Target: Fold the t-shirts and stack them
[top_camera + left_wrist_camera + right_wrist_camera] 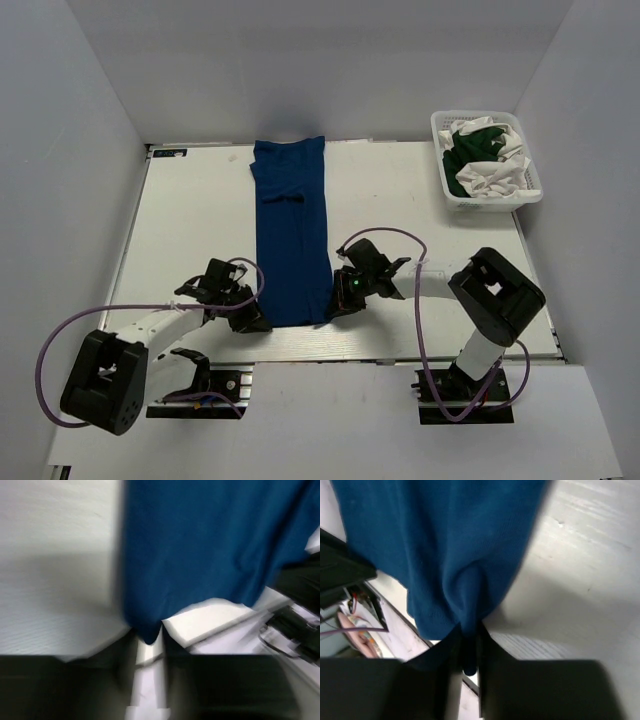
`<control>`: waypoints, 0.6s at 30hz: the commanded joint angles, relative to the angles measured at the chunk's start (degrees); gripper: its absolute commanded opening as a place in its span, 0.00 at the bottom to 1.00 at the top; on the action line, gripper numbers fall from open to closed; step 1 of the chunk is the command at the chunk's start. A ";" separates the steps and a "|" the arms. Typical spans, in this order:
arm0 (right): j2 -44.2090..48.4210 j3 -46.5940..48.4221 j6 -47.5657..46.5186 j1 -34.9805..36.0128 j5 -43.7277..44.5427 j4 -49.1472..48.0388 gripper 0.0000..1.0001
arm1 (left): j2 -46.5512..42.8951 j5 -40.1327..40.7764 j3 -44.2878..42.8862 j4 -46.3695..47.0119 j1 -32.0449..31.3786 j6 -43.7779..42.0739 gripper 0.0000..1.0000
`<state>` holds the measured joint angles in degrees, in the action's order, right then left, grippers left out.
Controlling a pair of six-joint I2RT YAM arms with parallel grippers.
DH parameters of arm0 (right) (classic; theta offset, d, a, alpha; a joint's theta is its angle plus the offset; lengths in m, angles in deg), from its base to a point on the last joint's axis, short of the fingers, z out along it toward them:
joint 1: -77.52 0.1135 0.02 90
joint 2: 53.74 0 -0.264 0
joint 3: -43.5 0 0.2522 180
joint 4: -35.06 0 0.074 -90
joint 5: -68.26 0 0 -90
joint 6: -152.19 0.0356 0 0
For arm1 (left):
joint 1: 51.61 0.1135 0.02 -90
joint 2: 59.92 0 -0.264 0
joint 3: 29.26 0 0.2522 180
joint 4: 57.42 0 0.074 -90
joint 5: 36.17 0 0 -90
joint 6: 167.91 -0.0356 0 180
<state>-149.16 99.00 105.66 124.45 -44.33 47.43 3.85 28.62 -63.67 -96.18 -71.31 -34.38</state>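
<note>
Left gripper (256,320) jaws clamped on the near-left corner of the royal blue t-shirt (290,235). The shirt lies flat on the table (190,230) as a narrow strip, near end spanning both sets of jaws, long axis running straight away from them to the far edge. Right gripper (334,302) jaws pinched tight on the bunched near-right corner. Well beyond the right jaws, to their right: white mesh basket (492,203) with dark green tee (468,148) and white tees (492,180).

The blue t-shirt (290,240) is matt knit cloth — the table (190,225) seemingly smooth, matt.
</note>
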 commanded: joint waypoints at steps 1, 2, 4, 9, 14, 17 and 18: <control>-2.23 -0.25 -0.74 0.00 2.81 2.70 0.06 | 2.76 10.97 0.96 -1.38 -0.25 -1.69 0.18; -2.14 -0.16 -0.83 0.08 3.07 2.88 0.03 | 3.29 11.50 0.35 -1.37 -0.25 -1.69 0.13; -1.44 -0.08 -1.27 0.26 3.78 2.88 0.00 | 4.17 11.50 -0.36 -0.24 -0.25 -1.69 0.00; 1.46 0.36 -2.77 0.52 5.97 3.32 0.00 | 3.74 11.50 -3.69 -0.23 -0.25 -2.40 0.00; 5.84 2.46 -5.05 0.70 9.05 3.49 0.00 | -3.46 10.97 -7.47 -2.16 -0.25 -3.89 0.00; 6.91 5.10 -6.28 0.61 10.72 4.55 0.00 | -5.67 13.24 -10.81 -2.16 -0.25 -4.42 0.00; 7.08 6.33 -7.15 0.52 12.38 5.07 0.00 | -5.67 13.78 -11.87 -2.16 -0.25 -4.42 0.00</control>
<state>-144.70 100.42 101.46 125.05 -36.65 51.35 -0.08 38.52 -71.29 -98.60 -71.62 -37.22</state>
